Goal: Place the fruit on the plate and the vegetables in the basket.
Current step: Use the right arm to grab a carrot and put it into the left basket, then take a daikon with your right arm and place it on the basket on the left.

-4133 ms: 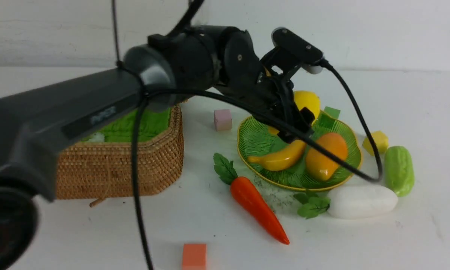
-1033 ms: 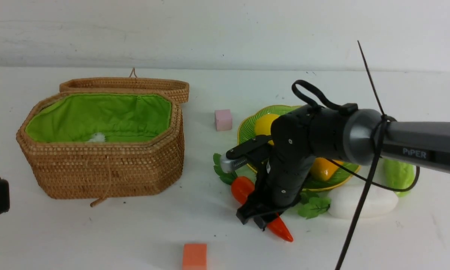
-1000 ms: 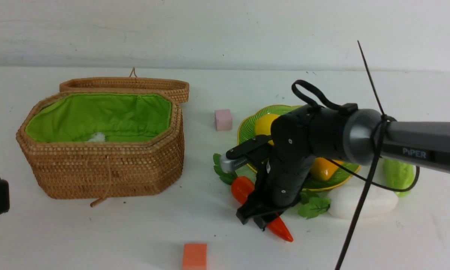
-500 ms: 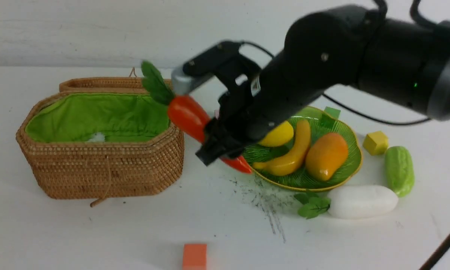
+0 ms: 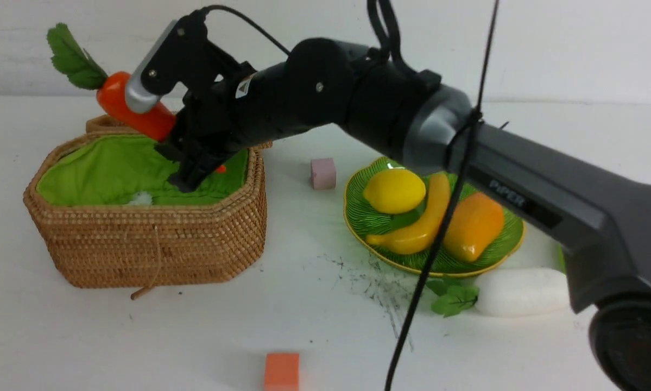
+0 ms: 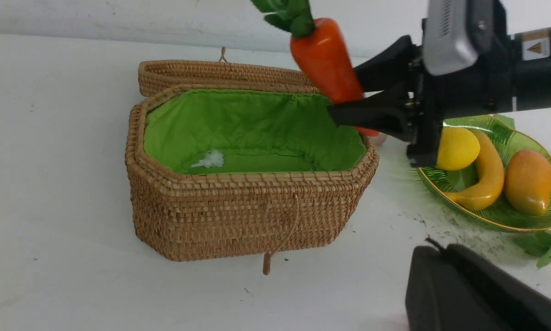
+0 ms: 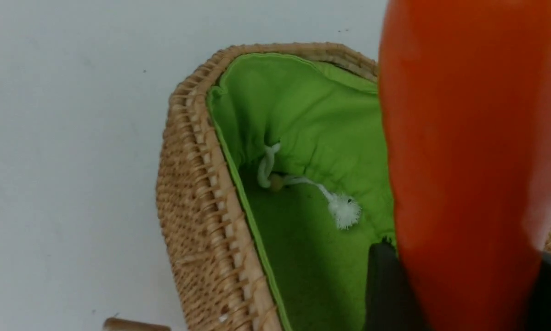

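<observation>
Carrot (image 5: 132, 111): glossy orange-red body with green leaves, tilted with the leaves uppermost, held in the air above the open basket (image 5: 157, 244) and clear of its green lining. Right gripper (image 5: 195, 165): jaws clamped on the carrot's lower half. Basket: tan wicker, octagonal, with the lid (image 6: 220, 76) folded back behind it and a white tassel (image 5: 139, 199) lying inside. Plate (image 5: 358, 214): green with a gold rim, to the right of the basket, carrying lemon (image 5: 394, 190), banana (image 5: 420, 231) and mango (image 5: 472, 228) side by side. Radish (image 5: 520, 293): white, on the table (image 5: 282, 309) just in front of the plate, its right end covered by the right arm (image 5: 520, 190). Obstructions: in the front view the carrot's tip is mostly behind the fingers (image 5: 187, 174). In the right wrist view the carrot fills much of the frame and its leaves are cut off. Left gripper (image 6: 434, 257): only a dark, blurred bulk at the edge of the left wrist view, jaws clenched.
</observation>
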You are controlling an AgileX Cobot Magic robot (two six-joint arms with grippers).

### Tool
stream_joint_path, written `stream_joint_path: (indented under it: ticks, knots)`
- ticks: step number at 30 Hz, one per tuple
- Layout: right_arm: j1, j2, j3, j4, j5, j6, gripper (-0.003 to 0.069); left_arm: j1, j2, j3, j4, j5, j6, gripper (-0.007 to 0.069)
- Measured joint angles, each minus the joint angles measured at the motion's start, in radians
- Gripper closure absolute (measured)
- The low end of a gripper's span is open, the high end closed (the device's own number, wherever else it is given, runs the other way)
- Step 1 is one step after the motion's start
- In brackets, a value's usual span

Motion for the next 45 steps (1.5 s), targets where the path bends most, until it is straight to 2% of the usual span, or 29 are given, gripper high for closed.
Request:
stream_joint_path:
  ticks: [2, 3, 4, 7, 10, 14, 15, 17, 18, 19, 21, 23, 27, 29, 31, 33, 36, 39, 40, 42, 43, 44, 45]
  knots:
    - [0.000, 0.012, 0.000, 0.000, -0.013, -0.002, 0.0197, 0.000, 0.000, 0.000, -0.014, 0.004, 0.010, 0.0638]
    - [0.000, 0.013, -0.001, 0.000, -0.014, -0.002, 0.0172, 0.000, 0.000, 0.000, -0.018, 0.004, 0.012, 0.0638]
    - [0.000, 0.015, -0.002, 0.000, -0.015, -0.002, 0.0067, 0.000, 0.000, 0.000, -0.033, 0.005, 0.024, 0.0638]
    - [0.000, 0.001, -0.003, -0.008, 0.007, 0.015, -0.0008, 0.000, 0.000, 0.000, -0.049, 0.005, 0.047, 0.0638]
    - [0.000, -0.048, -0.003, -0.039, 0.093, 0.081, -0.0003, 0.000, 0.000, 0.000, -0.081, 0.007, 0.082, 0.0638]
    - [-0.001, -0.185, -0.004, -0.153, 0.317, 0.269, 0.0100, 0.000, 0.000, 0.000, -0.175, 0.008, 0.195, 0.0638]
    - [-0.001, -0.256, -0.008, -0.216, 0.424, 0.358, 0.0183, 0.000, 0.000, 0.000, -0.250, 0.008, 0.285, 0.0638]
    - [-0.001, -0.314, -0.014, -0.290, 0.546, 0.426, 0.0283, 0.000, 0.000, 0.000, -0.317, 0.008, 0.360, 0.0638]
    - [-0.001, -0.356, -0.018, -0.341, 0.632, 0.457, 0.0365, 0.000, 0.000, 0.000, -0.385, 0.009, 0.430, 0.0638]
    - [-0.001, -0.379, -0.018, -0.372, 0.670, 0.469, 0.0407, 0.000, 0.000, 0.000, -0.414, 0.010, 0.458, 0.0638]
    - [-0.003, -0.427, -0.004, -0.436, 0.713, 0.511, 0.0553, 0.000, 0.000, 0.000, -0.513, 0.012, 0.549, 0.0638]
    - [-0.003, -0.471, 0.037, -0.497, 0.724, 0.531, 0.0647, 0.000, 0.000, 0.000, -0.585, 0.012, 0.617, 0.0638]
    - [-0.015, -0.603, 0.223, -0.639, 0.723, 0.609, 0.0674, 0.000, 0.000, -0.001, -0.668, 0.012, 0.701, 0.0638]
    - [-0.037, -0.648, 0.310, -0.661, 0.722, 0.631, 0.0674, 0.000, 0.000, -0.001, -0.685, 0.012, 0.719, 0.0638]
    - [-0.102, -0.739, 0.465, -0.684, 0.722, 0.638, 0.0671, 0.000, 0.000, -0.001, -0.703, 0.012, 0.733, 0.0638]
    - [-0.199, -0.795, 0.637, -0.681, 0.725, 0.597, 0.0653, 0.000, 0.000, -0.001, -0.711, 0.012, 0.740, 0.0638]
    - [-0.326, -0.800, 0.785, -0.624, 0.719, 0.512, 0.0599, 0.000, 0.000, -0.001, -0.714, 0.012, 0.742, 0.0638]
    - [-0.444, -0.754, 0.915, -0.512, 0.648, 0.385, 0.0452, 0.000, 0.000, -0.001, -0.714, 0.019, 0.745, 0.0638]
    - [-0.461, -0.744, 0.925, -0.497, 0.632, 0.357, 0.0429, 0.000, 0.000, -0.001, -0.714, 0.021, 0.745, 0.0638]
    - [-0.495, -0.712, 0.950, -0.466, 0.593, 0.277, 0.0333, 0.000, 0.000, -0.001, -0.714, 0.024, 0.745, 0.0638]
    - [-0.513, -0.681, 0.961, -0.440, 0.557, 0.183, 0.0220, 0.000, 0.000, -0.001, -0.715, 0.028, 0.745, 0.0638]
    - [-0.514, -0.677, 0.961, -0.438, 0.552, 0.183, 0.0208, 0.000, 0.000, -0.001, -0.715, 0.030, 0.745, 0.0638]
    - [-0.519, -0.652, 0.963, -0.428, 0.513, 0.107, 0.0127, 0.000, 0.000, -0.001, -0.715, 0.032, 0.745, 0.0638]
